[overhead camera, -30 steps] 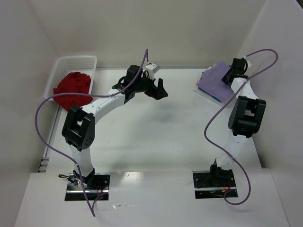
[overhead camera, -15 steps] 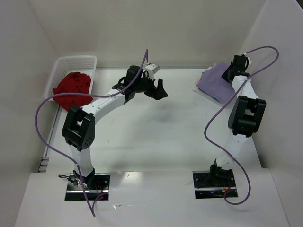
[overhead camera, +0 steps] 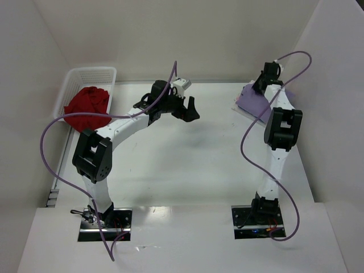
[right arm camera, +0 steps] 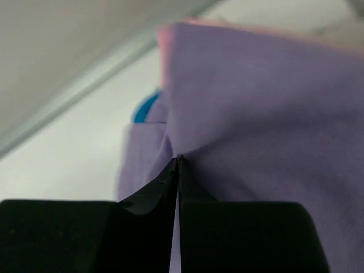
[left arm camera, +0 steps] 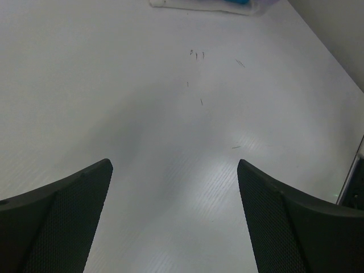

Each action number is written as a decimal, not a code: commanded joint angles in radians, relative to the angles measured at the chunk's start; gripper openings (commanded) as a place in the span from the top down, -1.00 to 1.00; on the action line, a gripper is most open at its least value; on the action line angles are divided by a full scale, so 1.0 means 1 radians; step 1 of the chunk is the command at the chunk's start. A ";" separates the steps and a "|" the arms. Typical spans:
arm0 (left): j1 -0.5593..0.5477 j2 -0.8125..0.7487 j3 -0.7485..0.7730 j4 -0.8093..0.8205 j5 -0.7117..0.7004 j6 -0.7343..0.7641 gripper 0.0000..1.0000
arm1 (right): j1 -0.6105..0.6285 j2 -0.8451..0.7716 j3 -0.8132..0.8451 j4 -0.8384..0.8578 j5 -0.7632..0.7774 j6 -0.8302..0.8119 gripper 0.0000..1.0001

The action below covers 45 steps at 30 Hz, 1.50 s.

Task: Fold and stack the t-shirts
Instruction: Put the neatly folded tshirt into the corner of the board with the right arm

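A lavender t-shirt [overhead camera: 251,103] [right arm camera: 267,102] lies on top of a folded stack at the back right of the table. In the right wrist view a bright blue t-shirt [right arm camera: 145,107] and a pink edge [right arm camera: 164,51] peek out from under it. My right gripper [overhead camera: 259,86] [right arm camera: 178,158] is shut at the stack's far side, with lavender cloth puckered at its tips. A deep red t-shirt [overhead camera: 86,106] lies crumpled in the white basket [overhead camera: 76,76] at the back left. Over the bare middle of the table my left gripper [overhead camera: 192,109] [left arm camera: 174,165] hangs open and holds nothing.
Walls close in the table on the left, back and right. The basket stands against the left wall. A purple cable loops off each arm. The stack's near edge [left arm camera: 227,4] shows at the top of the left wrist view.
My right arm has swung left and back, and its wrist now sits over the stack's far left side. The left arm has hardly moved.
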 commanded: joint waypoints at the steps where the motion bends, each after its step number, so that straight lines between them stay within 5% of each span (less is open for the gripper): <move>1: 0.000 -0.056 -0.003 0.001 -0.020 0.020 -0.96 | 0.009 0.025 0.005 -0.032 0.045 0.011 0.86; 7: 0.000 -0.079 -0.012 0.001 -0.020 0.011 -0.98 | 0.009 0.019 0.029 -0.031 0.015 -0.012 0.86; 13: 0.000 -0.179 -0.053 0.020 -0.054 0.000 -0.98 | 0.018 -0.166 0.044 -0.045 -0.047 -0.050 0.50; 18: 0.000 -0.328 -0.108 -0.007 -0.181 0.000 -0.98 | 0.027 -0.395 -0.050 -0.024 -0.247 -0.050 -0.48; 22: 0.000 -0.468 -0.182 -0.043 -0.303 0.000 -0.98 | 0.062 -0.610 -0.267 0.022 -0.292 -0.014 -1.00; 26: 0.033 -0.583 -0.231 -0.103 -0.355 -0.069 -0.98 | 0.119 -0.888 -0.475 0.031 -0.164 0.049 -1.00; 33: 0.055 -0.711 -0.294 -0.217 -0.428 -0.093 -0.98 | 0.119 -1.266 -0.864 0.105 -0.168 0.120 -1.00; 45: 0.106 -0.826 -0.360 -0.353 -0.557 -0.153 -0.98 | 0.119 -1.359 -0.986 0.034 -0.188 0.069 -1.00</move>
